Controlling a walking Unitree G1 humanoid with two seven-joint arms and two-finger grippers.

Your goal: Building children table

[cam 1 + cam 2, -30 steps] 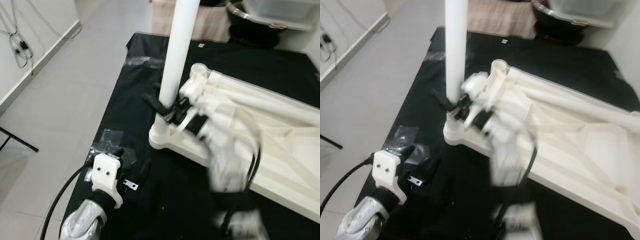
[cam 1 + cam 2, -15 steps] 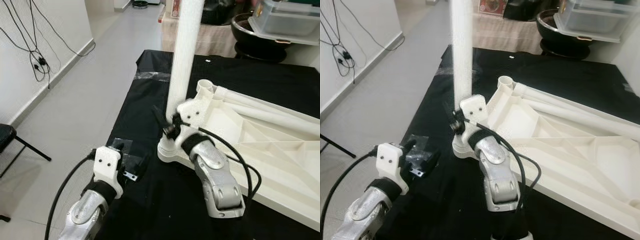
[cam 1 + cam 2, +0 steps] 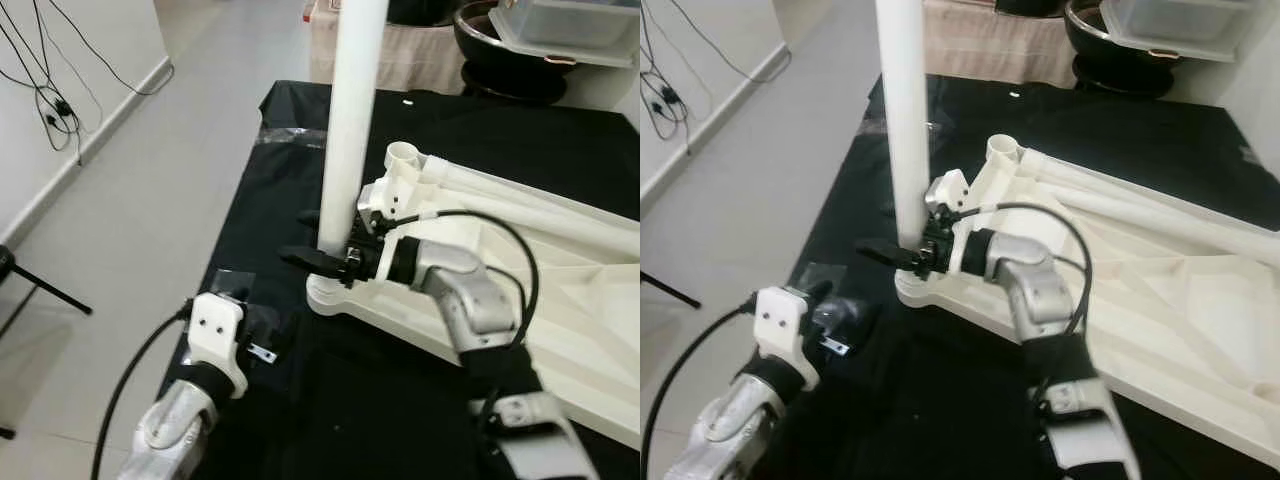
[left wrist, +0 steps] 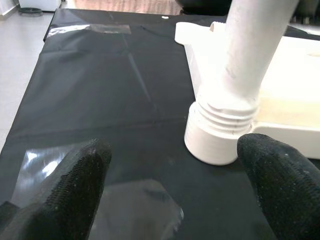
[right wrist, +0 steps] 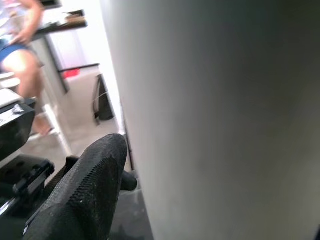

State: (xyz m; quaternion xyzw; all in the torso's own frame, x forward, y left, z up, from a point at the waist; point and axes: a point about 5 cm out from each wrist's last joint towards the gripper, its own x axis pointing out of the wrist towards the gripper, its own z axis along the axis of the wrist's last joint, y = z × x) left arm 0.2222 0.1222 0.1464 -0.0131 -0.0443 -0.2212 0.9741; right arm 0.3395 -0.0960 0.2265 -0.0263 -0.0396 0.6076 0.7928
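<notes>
- The left gripper [image 3: 268, 335] hangs low at the near-left edge of the black cloth [image 3: 270, 200], over a clear plastic bag [image 3: 225, 285]. Its fingers [image 4: 75, 185] stand well apart and hold nothing. In its wrist view they frame the threaded socket [image 4: 220, 135] from a distance, so this arm looks idle.
- One white table leg [image 3: 350, 120] stands upright in the corner socket of the upturned white tabletop [image 3: 560, 300], which lies underside-up on the cloth. Thread rings show at the leg's base, so I judge it not fully screwed home.
- The right gripper [image 3: 322, 240] reaches in from the right with its forearm nearly level and its fingers set on either side of the leg's foot, open around it. It looks loose there, not mid-twist.
- A second socket [image 3: 405, 155] at the far corner is bare, with loose white tubes [image 3: 540, 200] lying along the tabletop's far edge, so further legs remain to be fitted.
</notes>
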